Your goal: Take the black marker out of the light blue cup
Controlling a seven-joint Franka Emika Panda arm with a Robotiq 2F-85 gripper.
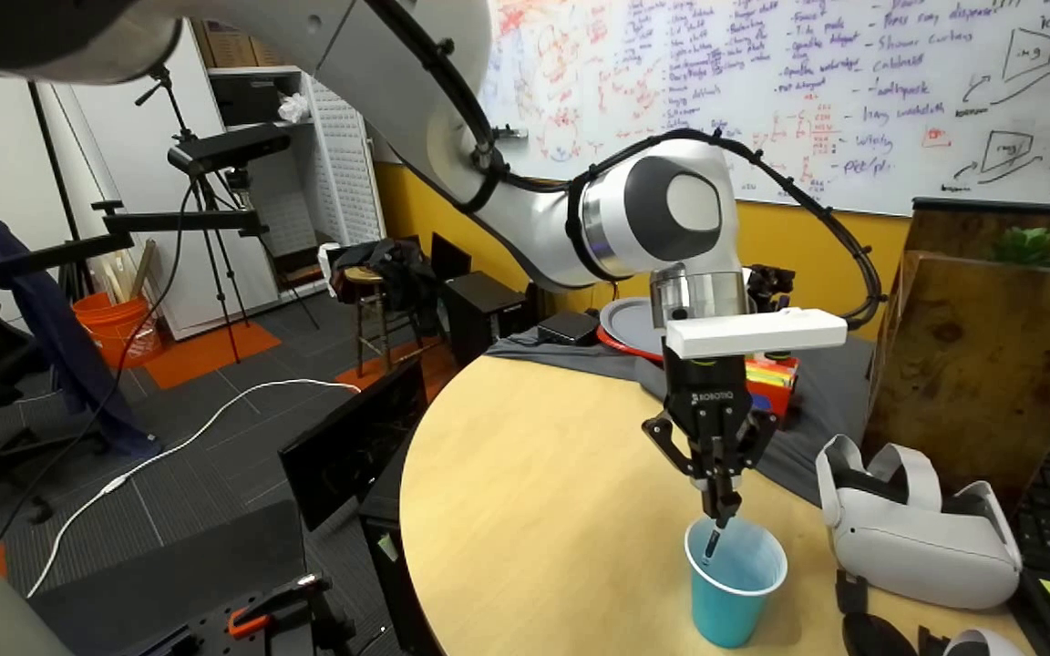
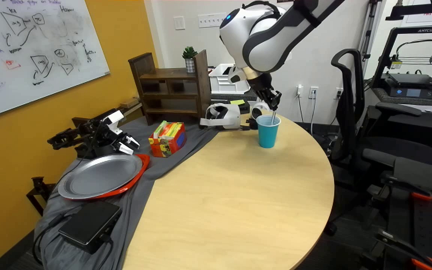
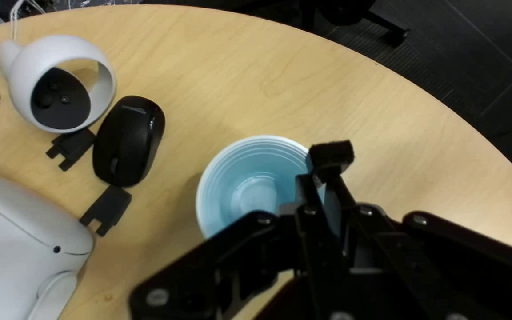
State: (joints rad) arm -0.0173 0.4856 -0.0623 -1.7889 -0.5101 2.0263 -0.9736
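The light blue cup [image 1: 731, 592] stands upright on the round table; it also shows in an exterior view [image 2: 267, 135] and in the wrist view [image 3: 249, 178]. My gripper [image 1: 722, 503] is above the cup's rim, pointing down, with its fingers closed together on the upper part of the marker. The black marker [image 1: 712, 545] hangs from the fingertips, slightly tilted, its lower part within the cup's mouth. It looks thin and partly greyish in an exterior view [image 2: 273, 117]. In the wrist view the fingertips [image 3: 327, 164] overlap the cup's rim and hide the marker.
A white headset [image 1: 921, 533] lies close beside the cup, with a black mouse [image 3: 128, 140] and a white ring controller [image 3: 60, 84]. A wooden shelf [image 2: 171, 90], a red box [image 2: 168, 138] and a grey round tray [image 2: 101, 176] stand farther off. The table edge is near the cup.
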